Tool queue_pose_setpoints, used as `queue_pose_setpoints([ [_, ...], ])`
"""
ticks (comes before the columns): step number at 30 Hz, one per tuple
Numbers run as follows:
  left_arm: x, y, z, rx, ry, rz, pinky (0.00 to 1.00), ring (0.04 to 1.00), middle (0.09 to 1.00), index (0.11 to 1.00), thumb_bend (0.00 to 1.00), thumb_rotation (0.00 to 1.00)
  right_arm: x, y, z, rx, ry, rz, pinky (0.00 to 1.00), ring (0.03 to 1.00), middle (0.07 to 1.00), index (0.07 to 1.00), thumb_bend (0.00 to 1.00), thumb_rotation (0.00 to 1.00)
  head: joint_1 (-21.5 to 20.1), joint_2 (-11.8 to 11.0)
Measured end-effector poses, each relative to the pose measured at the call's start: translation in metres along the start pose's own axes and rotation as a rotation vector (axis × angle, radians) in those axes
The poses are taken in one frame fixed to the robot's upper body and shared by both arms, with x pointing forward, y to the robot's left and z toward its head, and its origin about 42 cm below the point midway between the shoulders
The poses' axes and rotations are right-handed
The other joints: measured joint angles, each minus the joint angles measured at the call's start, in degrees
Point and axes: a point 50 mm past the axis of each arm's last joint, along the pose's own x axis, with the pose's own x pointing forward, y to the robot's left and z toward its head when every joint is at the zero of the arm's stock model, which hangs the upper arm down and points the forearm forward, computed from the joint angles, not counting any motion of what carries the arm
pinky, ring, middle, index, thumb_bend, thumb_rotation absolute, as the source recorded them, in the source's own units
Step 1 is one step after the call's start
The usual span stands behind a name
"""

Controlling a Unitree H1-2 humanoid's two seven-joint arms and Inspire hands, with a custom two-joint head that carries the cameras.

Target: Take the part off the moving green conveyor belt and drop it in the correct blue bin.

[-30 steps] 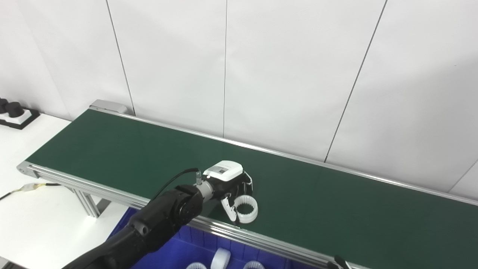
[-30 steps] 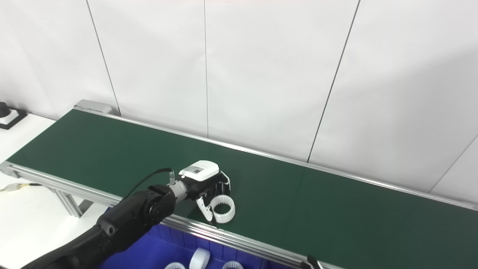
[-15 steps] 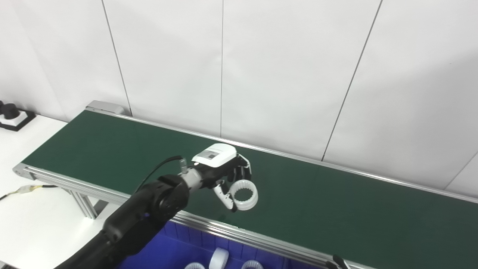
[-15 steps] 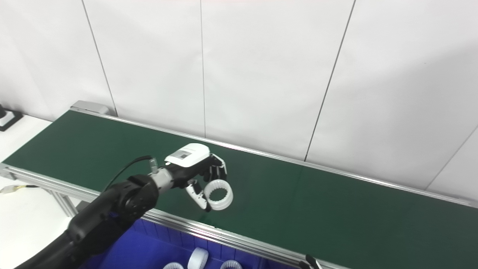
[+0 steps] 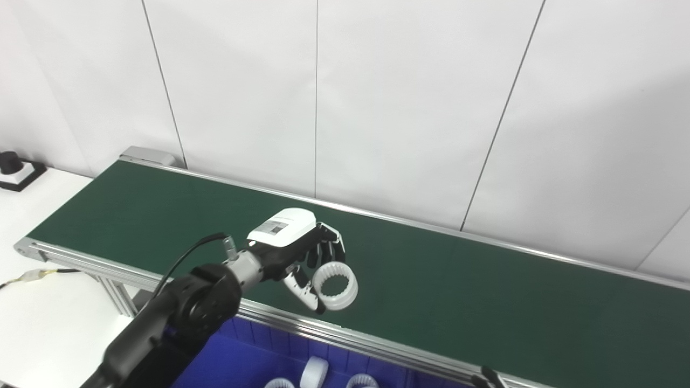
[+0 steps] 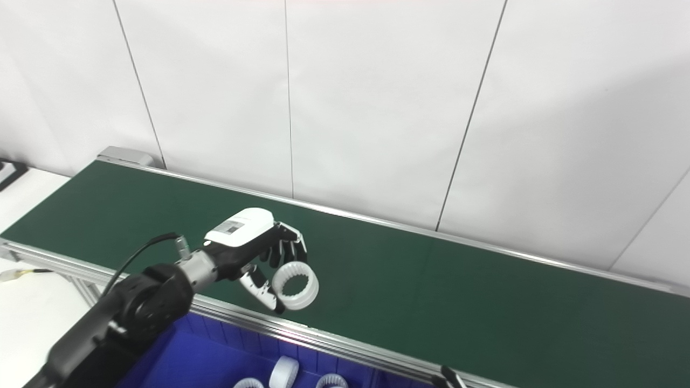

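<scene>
Above the near edge of the green conveyor belt, the left hand is gripping the white toothed plastic ring.
Advice: keeping grip firm while carrying over the rail into the blue bin.

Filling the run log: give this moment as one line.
left hand: shut on white ring | ring: above green belt | blue bin: holds similar rings | right hand: barely visible

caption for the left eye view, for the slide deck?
Left hand holds a white toothed ring above the green conveyor belt, blue bin below.
</scene>
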Motion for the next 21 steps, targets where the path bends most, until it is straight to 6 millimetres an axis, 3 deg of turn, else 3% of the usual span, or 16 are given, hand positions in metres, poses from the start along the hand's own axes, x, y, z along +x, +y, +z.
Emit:
queue_pose_setpoints([
  [3,-0.014,-0.003,0.0,0.003,0.034,-0.04,0.36,0.409,0.482,0.506,0.5,0.0,-0.002,-0.003,0.005,-0.008,-0.012,-0.001,0.76,0.824,0.864,0.915,0.26,0.51,0.5,1.4],
  [5,-0.022,-0.008,0.002,-0.005,0.042,-0.063,0.37,0.416,0.487,0.501,0.5,0.0,-0.002,-0.006,0.007,-0.014,-0.017,0.0,0.77,0.831,0.868,0.918,0.27,0.51,1.2,4.1],
  [8,-0.029,-0.013,0.003,-0.014,0.055,-0.089,0.38,0.419,0.489,0.499,0.5,0.0,-0.003,-0.009,0.009,-0.018,-0.013,-0.002,0.77,0.834,0.869,0.917,0.3,0.55,1.3,4.5],
  [9,-0.031,-0.015,0.002,-0.017,0.064,-0.094,0.37,0.418,0.488,0.499,0.5,0.0,-0.002,-0.009,0.01,-0.017,-0.011,-0.003,0.78,0.839,0.874,0.921,0.31,0.57,1.8,8.1],
  [11,-0.034,-0.016,0.0,-0.025,0.08,-0.099,0.36,0.416,0.487,0.5,0.5,0.0,-0.002,-0.011,0.012,-0.01,-0.008,-0.003,0.78,0.841,0.877,0.925,0.32,0.61,2.6,11.1],
  [13,-0.039,-0.018,-0.002,-0.035,0.102,-0.104,0.36,0.415,0.487,0.501,0.5,0.0,-0.002,-0.014,0.017,-0.01,-0.007,0.001,0.78,0.84,0.877,0.925,0.33,0.63,2.7,11.4],
  [14,-0.04,-0.019,-0.003,-0.04,0.112,-0.109,0.37,0.42,0.49,0.502,0.5,0.0,-0.002,-0.017,0.018,-0.009,-0.008,0.0,0.78,0.835,0.871,0.918,0.36,0.63,3.8,14.9],
  [21,-0.049,-0.029,-0.008,-0.052,0.166,-0.137,0.4,0.433,0.484,0.501,0.5,0.0,0.004,-0.033,0.022,0.015,-0.012,-0.033,0.77,0.827,0.859,0.902,0.49,0.7,5.0,17.8],
])
